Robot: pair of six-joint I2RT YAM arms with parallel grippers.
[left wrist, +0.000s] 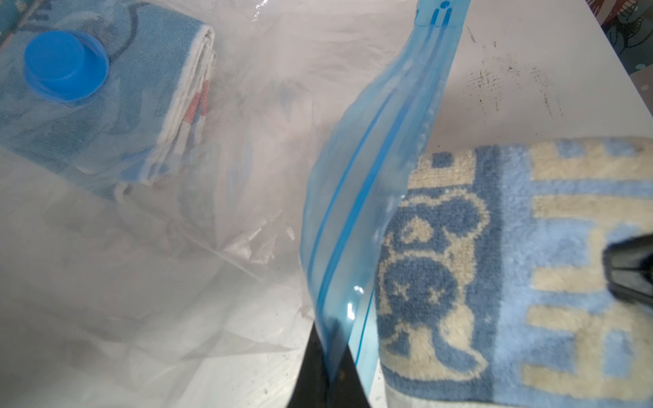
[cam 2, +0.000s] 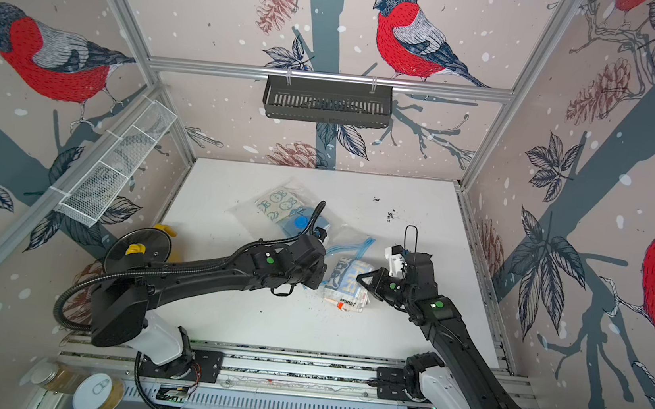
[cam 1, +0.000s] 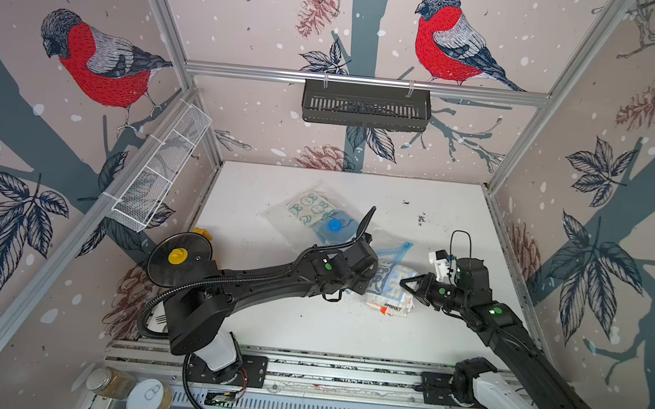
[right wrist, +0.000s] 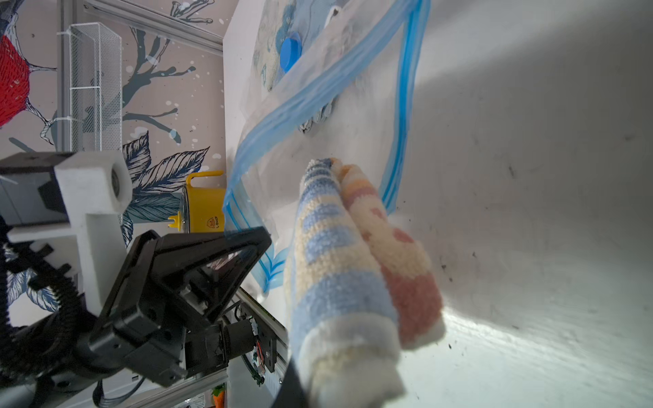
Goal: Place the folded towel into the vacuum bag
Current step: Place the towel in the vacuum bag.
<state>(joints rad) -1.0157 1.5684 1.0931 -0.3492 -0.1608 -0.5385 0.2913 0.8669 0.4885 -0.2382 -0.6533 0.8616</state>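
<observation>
Left hand [left wrist: 330, 356] pinches vacuum bag [left wrist: 176, 265] mouth; blue towel [left wrist: 116, 116] inside.

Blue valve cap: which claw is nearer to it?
Left. The left claw pinches the vacuum bag by its zip strip, near the blue valve cap; the right claw grips the folded towel at the bag's mouth, farther off.

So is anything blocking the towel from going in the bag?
Nothing visible blocks it. The left gripper holds up the blue zip edge of the vacuum bag; its mouth gapes at the folded towel. A second towel lies deeper inside, apart.
</observation>
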